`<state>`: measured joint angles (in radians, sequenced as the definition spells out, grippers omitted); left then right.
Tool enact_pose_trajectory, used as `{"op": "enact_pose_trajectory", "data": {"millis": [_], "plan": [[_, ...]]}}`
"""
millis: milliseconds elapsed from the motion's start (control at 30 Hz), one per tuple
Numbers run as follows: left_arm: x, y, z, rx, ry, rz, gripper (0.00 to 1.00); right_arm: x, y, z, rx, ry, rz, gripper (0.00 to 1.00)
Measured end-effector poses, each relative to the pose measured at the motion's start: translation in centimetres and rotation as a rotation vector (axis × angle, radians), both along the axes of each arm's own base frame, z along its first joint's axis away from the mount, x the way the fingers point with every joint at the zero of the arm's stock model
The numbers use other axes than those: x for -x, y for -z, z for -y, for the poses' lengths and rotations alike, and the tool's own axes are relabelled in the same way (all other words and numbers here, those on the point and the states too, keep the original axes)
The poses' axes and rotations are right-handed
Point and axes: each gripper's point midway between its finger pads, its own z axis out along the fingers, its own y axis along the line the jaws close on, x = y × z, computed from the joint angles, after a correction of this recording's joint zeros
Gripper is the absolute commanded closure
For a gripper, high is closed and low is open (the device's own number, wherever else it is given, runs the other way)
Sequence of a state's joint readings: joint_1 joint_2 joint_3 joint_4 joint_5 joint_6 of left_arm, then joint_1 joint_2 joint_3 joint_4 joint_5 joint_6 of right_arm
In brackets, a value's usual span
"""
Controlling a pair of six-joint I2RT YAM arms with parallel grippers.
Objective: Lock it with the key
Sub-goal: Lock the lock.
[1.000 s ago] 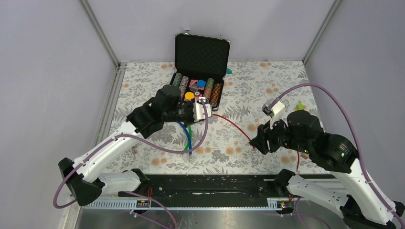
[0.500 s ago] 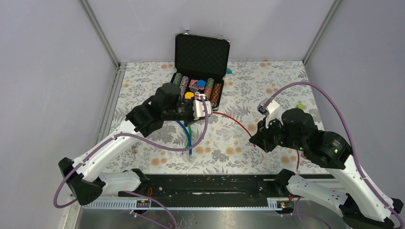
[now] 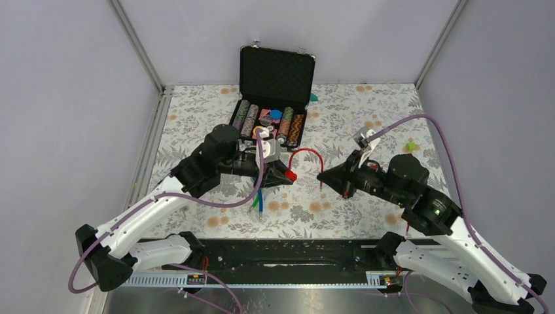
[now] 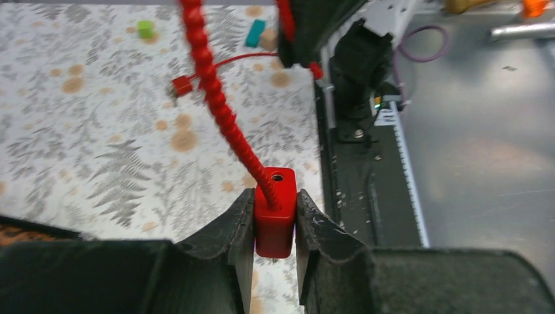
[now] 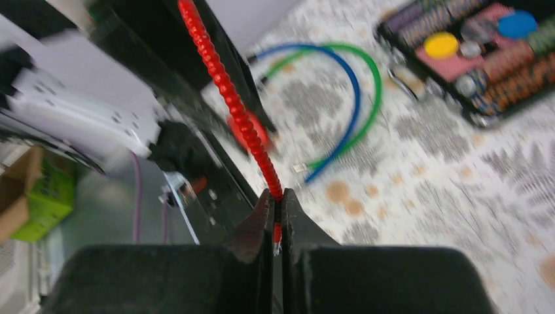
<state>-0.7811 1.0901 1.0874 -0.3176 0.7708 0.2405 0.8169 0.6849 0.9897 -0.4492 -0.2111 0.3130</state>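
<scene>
Red plastic is what you are gripping: the lock body [image 4: 275,212] is sitting pinched by its two sides in your left gripper [image 4: 275,199], whose jaws are pressing tight against it, near the centre of the top view. Its beaded cable [image 3: 306,151] is arching over to your right gripper [image 5: 275,199], whose jaws are squeezing nearly together on the thin free end. A blue cable [image 5: 355,104] and a green cable [image 5: 377,98] are lying on the floral table [image 3: 366,111] below.

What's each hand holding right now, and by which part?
The left hand clamps the red lock block; the right hand pinches the free end of its red cable.
</scene>
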Motion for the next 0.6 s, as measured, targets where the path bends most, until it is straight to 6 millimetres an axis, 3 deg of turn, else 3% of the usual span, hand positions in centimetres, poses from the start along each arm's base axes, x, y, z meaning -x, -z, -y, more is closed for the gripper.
{"op": "enact_pose_trajectory", "data": {"millis": [100,300,600], "plan": [[1.4,0.0,0.1,0.043,0.041,-0.059,1.0,-0.9,-2.2,-1.7,-0.132,-0.009,0.052,1.0],[2.2,-2.3,1.1,0.15,0.079,-0.109,1.0,-2.1,-6.9,-4.0,-0.319,-0.039,0.148,1.0],[2.1,-3.9,1.8,0.216,0.076,-0.145,1.0,-2.4,-8.5,-4.8,-0.379,-0.062,0.196,1.0]]}}
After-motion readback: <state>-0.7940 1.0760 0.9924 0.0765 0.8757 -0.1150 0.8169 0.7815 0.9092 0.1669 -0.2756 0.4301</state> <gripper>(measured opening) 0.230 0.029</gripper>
